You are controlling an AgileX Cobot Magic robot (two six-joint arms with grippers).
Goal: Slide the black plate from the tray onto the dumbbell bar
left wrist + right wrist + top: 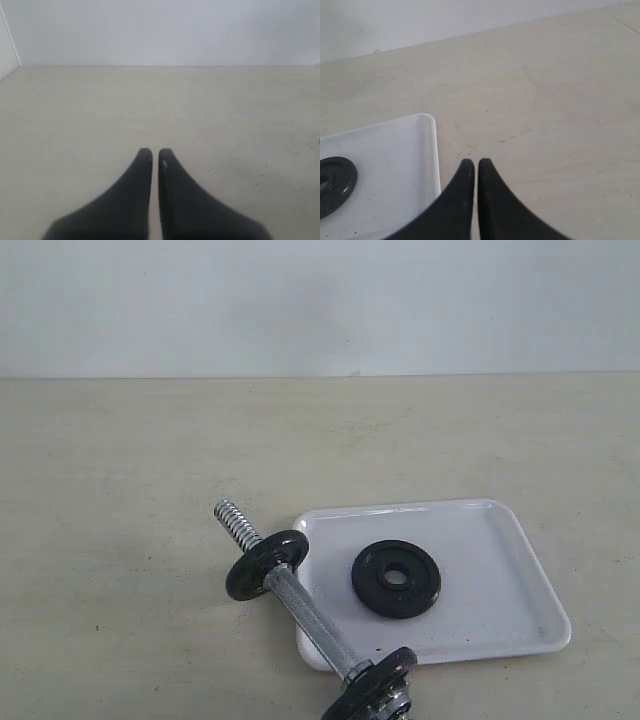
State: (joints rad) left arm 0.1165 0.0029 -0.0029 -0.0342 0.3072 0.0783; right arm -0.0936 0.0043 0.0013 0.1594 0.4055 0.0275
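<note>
The black plate (396, 578) lies flat in the middle of the white tray (500, 570); it also shows at the edge of the right wrist view (335, 185), on the tray (395, 150). The dumbbell bar (300, 605) lies slantwise across the tray's left edge, with one black disc (262, 564) near its threaded far end and more discs (375, 680) at the near end. Neither gripper shows in the exterior view. My left gripper (155, 154) is shut and empty above bare table. My right gripper (475, 164) is shut and empty, held well above the table.
A beige table (120, 470) runs back to a pale wall (320, 300). The bar's near end runs off the bottom of the exterior view.
</note>
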